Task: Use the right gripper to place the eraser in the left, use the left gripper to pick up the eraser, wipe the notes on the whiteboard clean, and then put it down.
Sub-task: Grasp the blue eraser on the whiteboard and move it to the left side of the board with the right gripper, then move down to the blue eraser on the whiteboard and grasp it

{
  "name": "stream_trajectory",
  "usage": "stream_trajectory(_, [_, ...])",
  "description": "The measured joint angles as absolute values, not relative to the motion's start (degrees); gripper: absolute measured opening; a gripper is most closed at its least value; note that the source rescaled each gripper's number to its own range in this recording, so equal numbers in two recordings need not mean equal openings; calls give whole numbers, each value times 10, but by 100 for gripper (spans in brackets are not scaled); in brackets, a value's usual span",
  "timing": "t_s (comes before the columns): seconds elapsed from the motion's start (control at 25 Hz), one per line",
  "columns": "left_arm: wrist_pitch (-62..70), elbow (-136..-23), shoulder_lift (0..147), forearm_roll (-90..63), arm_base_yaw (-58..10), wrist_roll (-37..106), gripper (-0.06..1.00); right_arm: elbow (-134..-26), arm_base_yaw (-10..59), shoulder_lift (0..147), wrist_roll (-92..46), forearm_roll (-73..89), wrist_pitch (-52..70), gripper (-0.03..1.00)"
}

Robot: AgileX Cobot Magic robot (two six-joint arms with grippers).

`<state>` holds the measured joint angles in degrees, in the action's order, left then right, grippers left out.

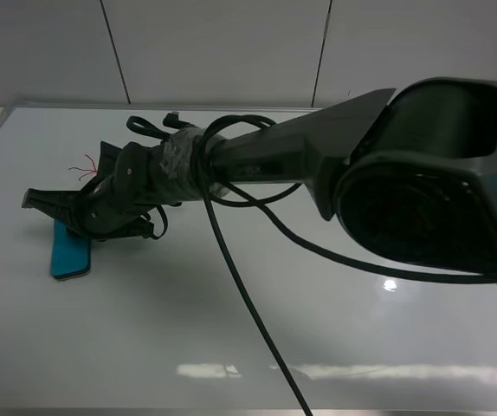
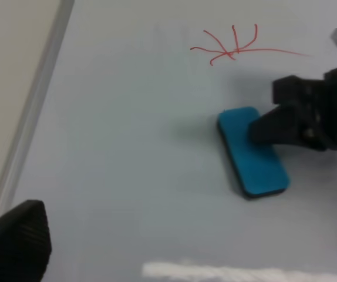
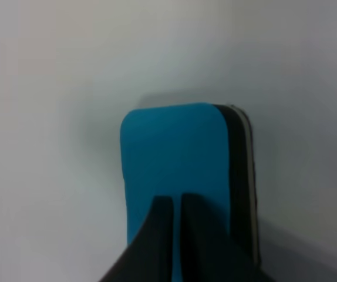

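Observation:
The teal-blue eraser (image 1: pixel 69 250) lies flat on the whiteboard (image 1: pixel 335 329) at its left side. It also shows in the left wrist view (image 2: pixel 252 150) and the right wrist view (image 3: pixel 174 153). My right gripper (image 1: pixel 45 201) reaches across to the left and holds the eraser's far end, its jaws closed together on the blue cover. It shows from the left wrist too (image 2: pixel 280 126). The red notes (image 1: pixel 84 167) sit just beyond the eraser (image 2: pixel 233 48). My left gripper (image 2: pixel 186 241) is open and empty, short of the eraser; it does not show in the high view.
The right arm's black cables (image 1: pixel 240 286) trail across the middle of the board. The board's silver frame (image 2: pixel 33 111) runs along the left, with a beige table (image 2: pixel 4 59) beyond it. A white tiled wall (image 1: pixel 231 43) stands behind.

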<state>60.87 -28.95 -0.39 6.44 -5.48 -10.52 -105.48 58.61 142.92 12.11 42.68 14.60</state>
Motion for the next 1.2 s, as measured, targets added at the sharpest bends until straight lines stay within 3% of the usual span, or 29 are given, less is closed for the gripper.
stream_trajectory(0.24, [609,-290,-4,64,-55,-105,100,-1155,592,1477,121,430,190,10])
stream_trajectory(0.56, [609,-290,-4,64,-55,-105,100,-1191,596,1482,121,354,227,23])
stream_trajectory(1.2, [609,-290,-4,64,-55,-105,100,-1185,571,1297,135,-64,366,26])
